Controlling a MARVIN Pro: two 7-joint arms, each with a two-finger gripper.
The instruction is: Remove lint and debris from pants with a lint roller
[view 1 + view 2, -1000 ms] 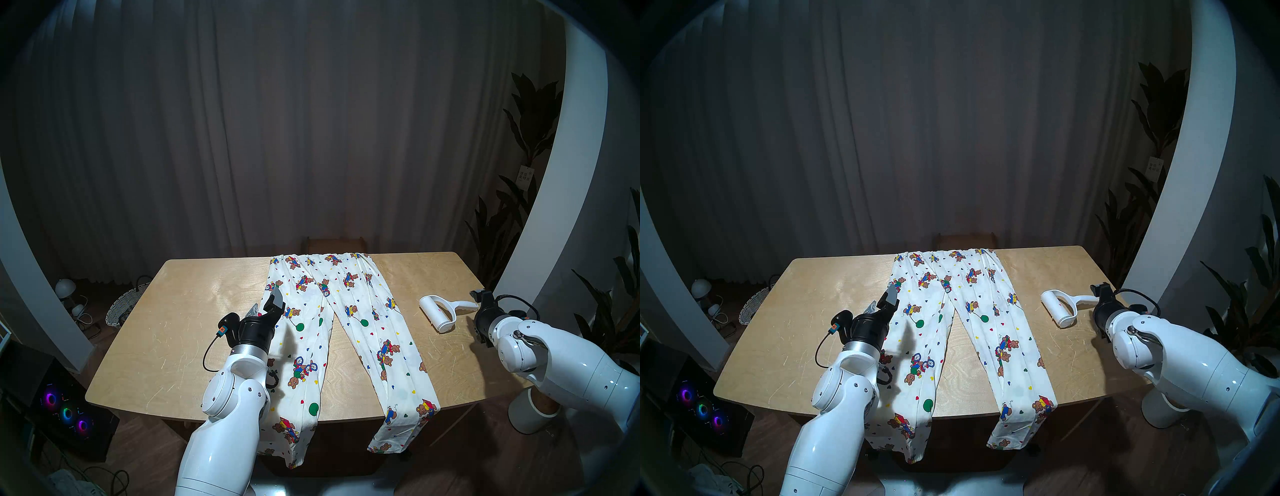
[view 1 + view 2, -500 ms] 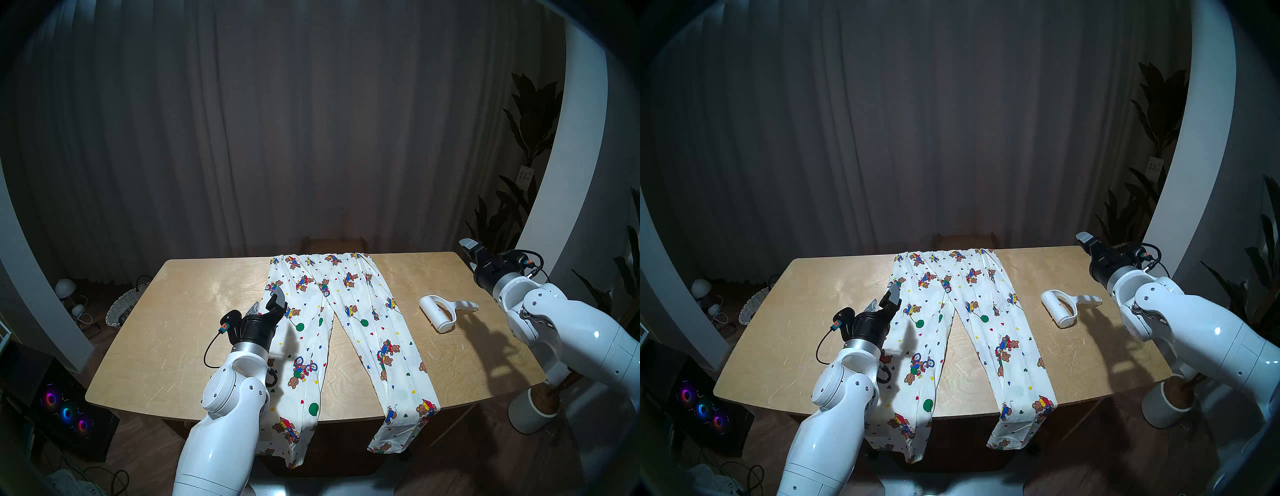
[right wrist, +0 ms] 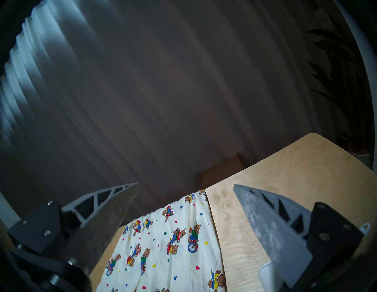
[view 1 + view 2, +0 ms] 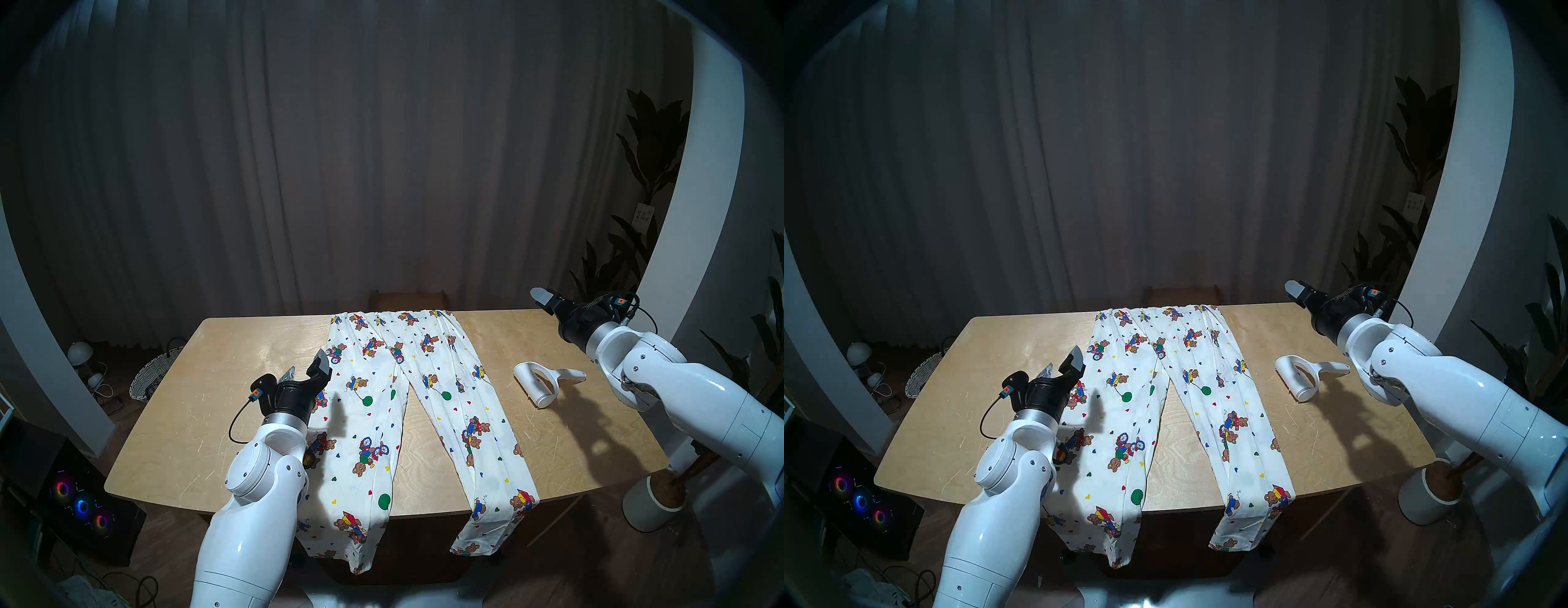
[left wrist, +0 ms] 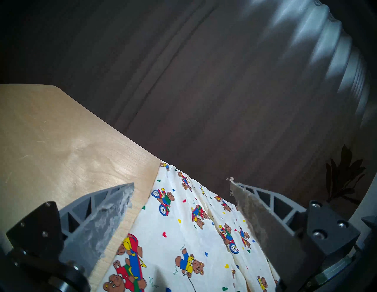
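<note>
The pants (image 4: 382,407) lie flat on the wooden table (image 4: 220,382), waistband at the far edge, both legs hanging over the front edge. They also show in the other head view (image 4: 1157,407) and both wrist views (image 5: 183,234) (image 3: 173,244). The white lint roller (image 4: 541,384) (image 4: 1303,378) lies on the table right of the pants, handle pointing right. My left gripper (image 4: 306,367) (image 4: 1062,362) (image 5: 181,183) is open and empty, low over the pants' left edge. My right gripper (image 4: 545,298) (image 4: 1295,293) (image 3: 185,185) is open and empty, raised above the table's far right, behind the roller.
A wooden chair (image 4: 409,299) stands behind the table. A woven basket (image 4: 148,378) and a computer case with coloured fans (image 4: 80,505) sit on the floor at left. A white plant pot (image 4: 653,505) stands at the front right.
My right gripper has risen from beside the roller's handle and swung left over the table's far right. My left gripper has shifted left to the pants' left edge. The roller has not moved.
</note>
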